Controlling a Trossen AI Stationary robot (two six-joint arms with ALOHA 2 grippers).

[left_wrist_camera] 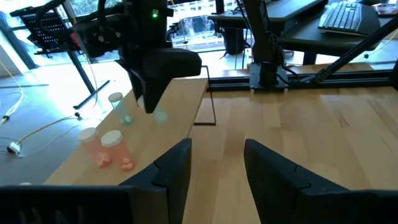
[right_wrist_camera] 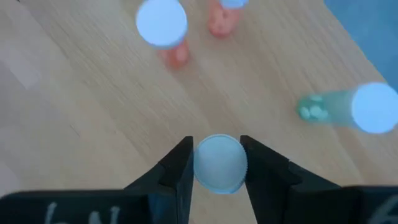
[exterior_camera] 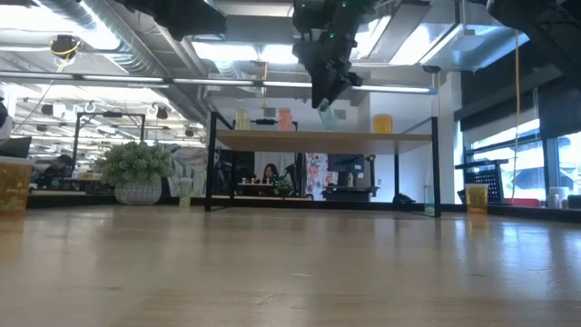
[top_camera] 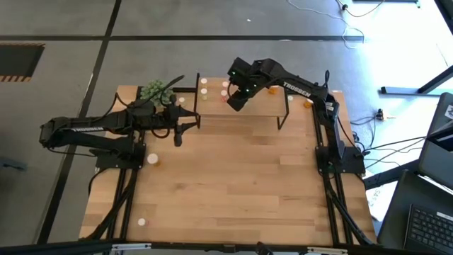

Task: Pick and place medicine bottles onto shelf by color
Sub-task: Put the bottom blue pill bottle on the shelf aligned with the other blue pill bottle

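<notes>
The shelf [top_camera: 248, 113], a light-wood board on thin black legs, stands at the table's far side. My right gripper [top_camera: 237, 101] hangs over its middle, pointing steeply down, shut on a green medicine bottle [left_wrist_camera: 160, 116] with a pale cap. On the board stand two pink-red bottles [right_wrist_camera: 165, 31] [right_wrist_camera: 222, 15] and another green one [right_wrist_camera: 348, 109]. Yellowish [exterior_camera: 242, 119] and orange [exterior_camera: 382, 123] bottles also stand on the board. My left gripper [left_wrist_camera: 217, 168] waits level and open, left of the shelf and above the table, with nothing between its fingers. My right gripper pinches the green bottle between its two fingers just below the pale cap [right_wrist_camera: 219, 163], one finger on each side. The fingers come from above, slanting down. The bottle hangs upright below them [exterior_camera: 327, 115], a little above the shelf board.
A green plant in a pale pot [exterior_camera: 138, 173] stands at the far left, beside the shelf. Loose bottles stand on the table at the left [top_camera: 152, 160], near the front left [top_camera: 141, 222] and at the far right [top_camera: 308, 104]. The table's middle is bare wood.
</notes>
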